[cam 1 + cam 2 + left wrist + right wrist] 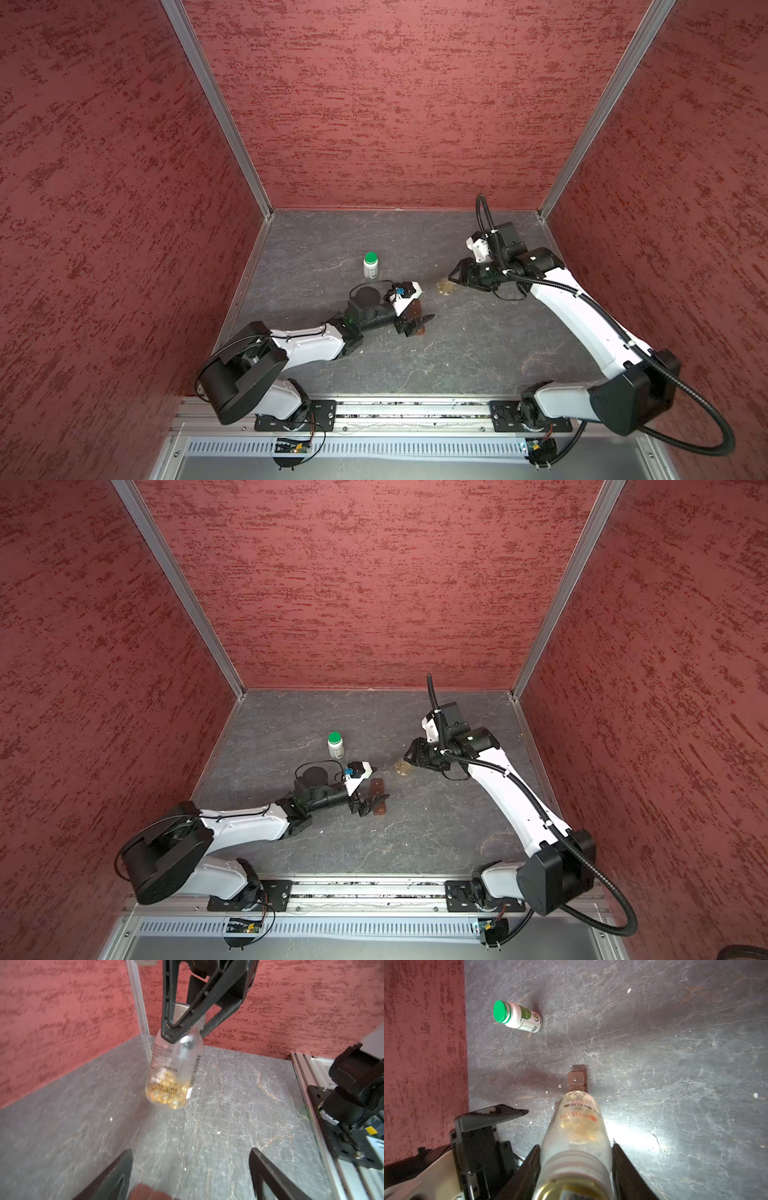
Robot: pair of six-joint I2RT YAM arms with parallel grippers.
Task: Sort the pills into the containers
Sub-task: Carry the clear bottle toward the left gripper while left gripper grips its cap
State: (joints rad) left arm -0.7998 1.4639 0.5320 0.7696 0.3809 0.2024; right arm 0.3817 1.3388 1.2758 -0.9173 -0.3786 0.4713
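Holding the clear bottle (174, 1076) by its neck, my right tool (185, 1030) is clenched so the yellow softgels (172, 1097) pool at the bottom rather than spill. The bottle clears the table (457, 353). The left tool (191, 1153) is spread wide and gripping nothing, high over the brown pill box (377, 788), probably the drop spot. The green-capped bottle (370, 266) stands apart.

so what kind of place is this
Most likely a lab robot test cell, not a home: red textured panels in aluminium framing box it in, two arms are bolted to a front rail, and the slate-look tabletop holds a green-capped pill bottle.
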